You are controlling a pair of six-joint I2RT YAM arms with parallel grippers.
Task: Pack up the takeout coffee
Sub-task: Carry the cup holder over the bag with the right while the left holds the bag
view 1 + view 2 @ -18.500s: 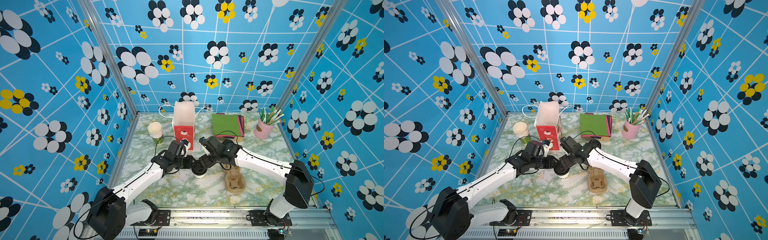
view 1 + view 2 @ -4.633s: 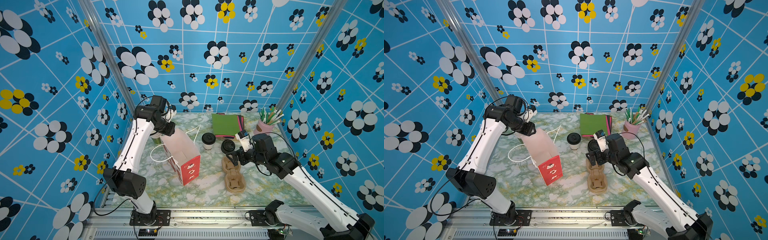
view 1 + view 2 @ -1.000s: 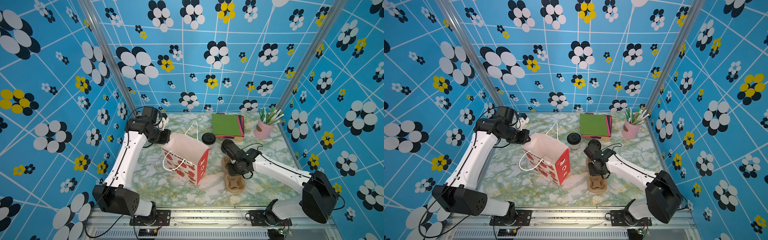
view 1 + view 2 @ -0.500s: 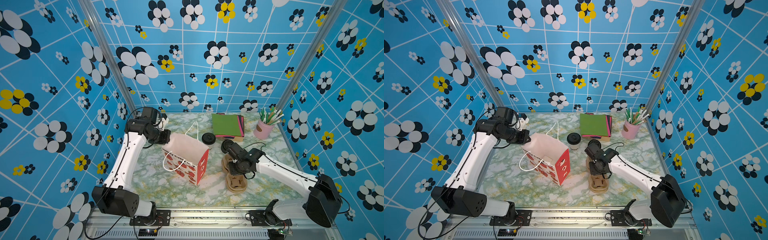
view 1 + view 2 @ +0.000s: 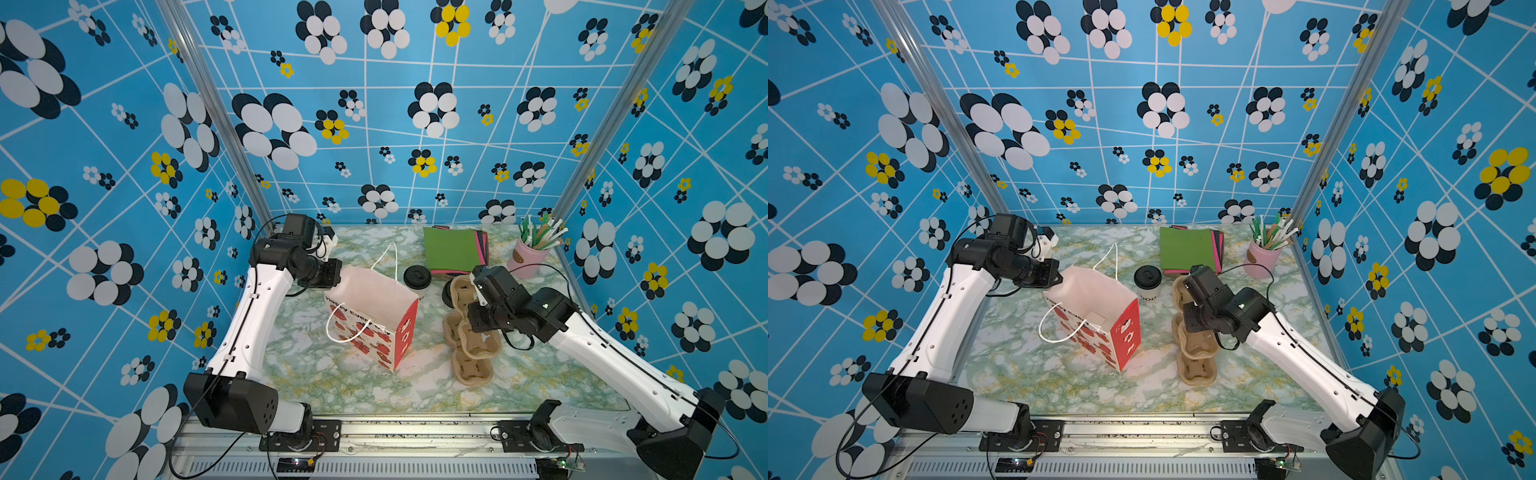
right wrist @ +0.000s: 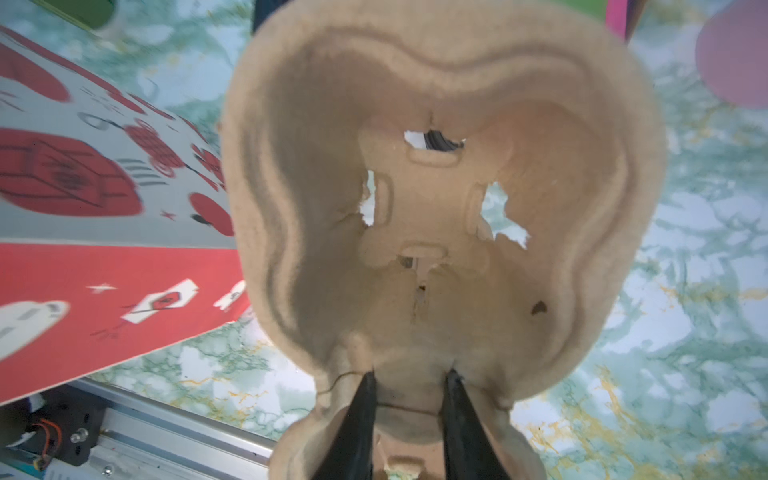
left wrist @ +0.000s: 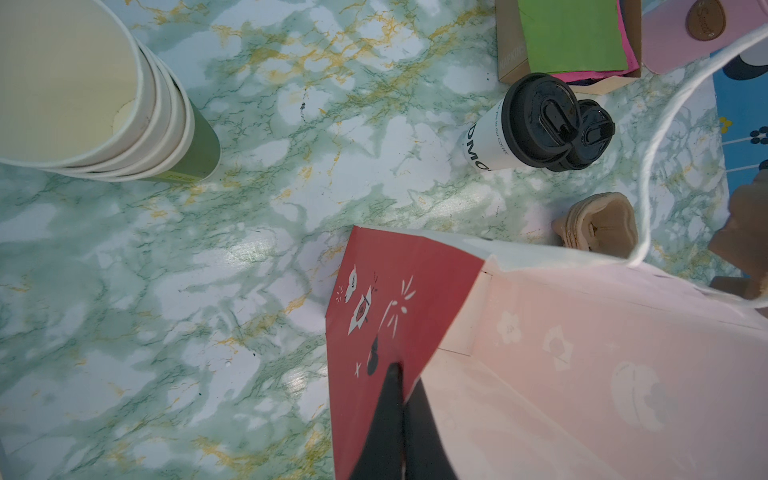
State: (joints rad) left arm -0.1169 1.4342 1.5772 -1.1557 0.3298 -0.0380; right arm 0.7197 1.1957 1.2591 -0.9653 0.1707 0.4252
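The takeout coffee (image 5: 417,277) stands upright at frame centre, just up-left of the right gripper (image 5: 480,322) (clamped on the pulp carrier (image 6: 436,199)); the left gripper (image 7: 399,386), farther left, pinches the bag (image 5: 374,307) rim.

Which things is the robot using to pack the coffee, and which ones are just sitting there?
For the job:
takeout coffee
paper bag, pinched by the left hand
cup carrier, gripped by the right hand

Just lying about:
stack of empty cups
spare black lids
napkins
pink pot of straws
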